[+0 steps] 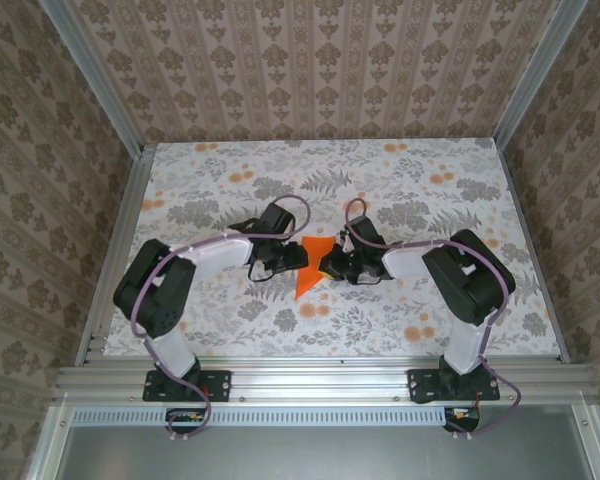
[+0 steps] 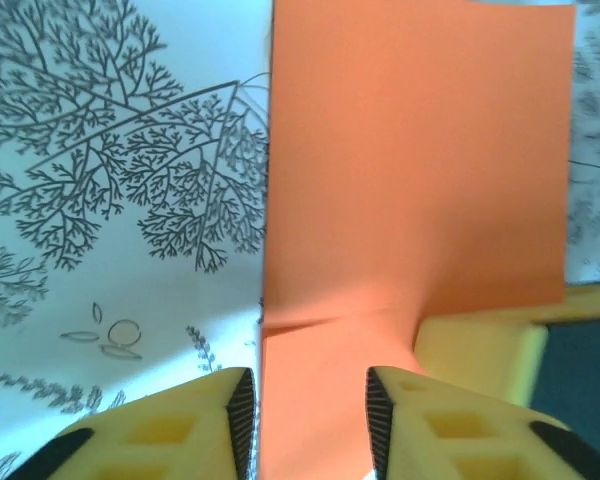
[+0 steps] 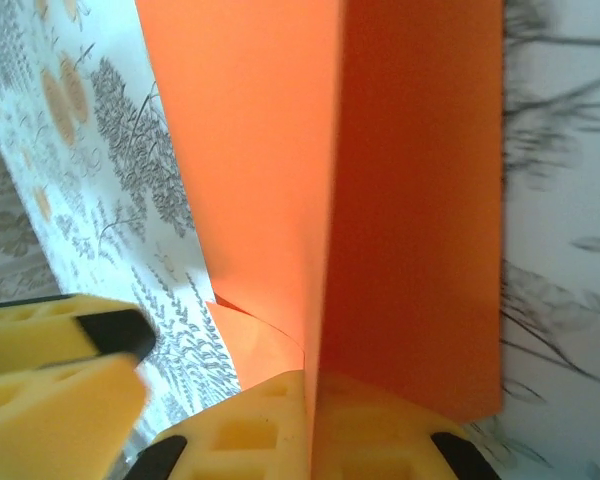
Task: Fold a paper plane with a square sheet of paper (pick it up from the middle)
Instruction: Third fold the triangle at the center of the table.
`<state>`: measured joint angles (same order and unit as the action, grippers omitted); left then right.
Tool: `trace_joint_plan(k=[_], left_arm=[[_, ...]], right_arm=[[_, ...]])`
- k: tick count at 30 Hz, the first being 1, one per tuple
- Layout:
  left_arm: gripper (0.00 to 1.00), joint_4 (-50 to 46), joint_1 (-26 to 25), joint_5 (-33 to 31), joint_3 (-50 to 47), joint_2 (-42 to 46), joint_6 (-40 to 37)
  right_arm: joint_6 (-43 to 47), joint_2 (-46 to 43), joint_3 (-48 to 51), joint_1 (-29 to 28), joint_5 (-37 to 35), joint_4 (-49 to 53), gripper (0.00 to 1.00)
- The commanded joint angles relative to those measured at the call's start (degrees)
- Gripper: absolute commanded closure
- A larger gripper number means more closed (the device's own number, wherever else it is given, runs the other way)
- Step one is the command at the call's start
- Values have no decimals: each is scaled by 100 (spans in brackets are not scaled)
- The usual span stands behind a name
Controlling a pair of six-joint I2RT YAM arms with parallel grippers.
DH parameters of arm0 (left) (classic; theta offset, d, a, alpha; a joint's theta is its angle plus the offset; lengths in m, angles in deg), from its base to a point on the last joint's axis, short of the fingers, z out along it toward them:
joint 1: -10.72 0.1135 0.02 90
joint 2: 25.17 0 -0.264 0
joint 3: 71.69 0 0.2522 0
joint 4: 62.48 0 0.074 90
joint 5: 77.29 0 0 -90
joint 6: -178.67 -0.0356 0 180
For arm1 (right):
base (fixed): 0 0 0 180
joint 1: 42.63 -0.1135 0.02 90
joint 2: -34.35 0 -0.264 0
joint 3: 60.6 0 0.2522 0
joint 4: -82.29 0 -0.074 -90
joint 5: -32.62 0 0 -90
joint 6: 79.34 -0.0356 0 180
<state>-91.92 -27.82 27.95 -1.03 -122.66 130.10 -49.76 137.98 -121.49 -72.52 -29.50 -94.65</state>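
Note:
The square sheet of paper (image 1: 308, 272) is bright orange and folded, tapering to a point toward the near side, and it hangs between both grippers at mid-table. My right gripper (image 3: 315, 430) is shut on it, the paper (image 3: 410, 200) standing edge-on between the two yellow fingers, with a crease running up from them. My left gripper (image 2: 308, 425) is open, and the paper (image 2: 410, 150) lies below its ribbed pads. From above, the left gripper (image 1: 298, 258) and right gripper (image 1: 327, 265) face each other across the sheet.
The table (image 1: 400, 330) has a white cloth printed with grey leaves and pale orange flowers. Aluminium rails (image 1: 120, 250) and patterned walls close it in on three sides. A yellow finger of the left gripper (image 3: 50, 380) sits close beside the right one.

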Motion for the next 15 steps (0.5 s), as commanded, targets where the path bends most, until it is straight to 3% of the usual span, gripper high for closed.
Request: trace_joint_plan(k=[1, 8, 15], left_arm=[[50, 544, -12, 128, -468, 531, -80], [24, 1648, -302, 271, -1330, 1096, -232], [15, 2251, -655, 74, -1717, 1145, -654]], right_arm=[[-72, -583, 72, -22, -694, 771, 97], [-252, -1092, -51, -41, -1404, 1987, 97], [-394, -1054, -386, -98, -1669, 2826, 97]])
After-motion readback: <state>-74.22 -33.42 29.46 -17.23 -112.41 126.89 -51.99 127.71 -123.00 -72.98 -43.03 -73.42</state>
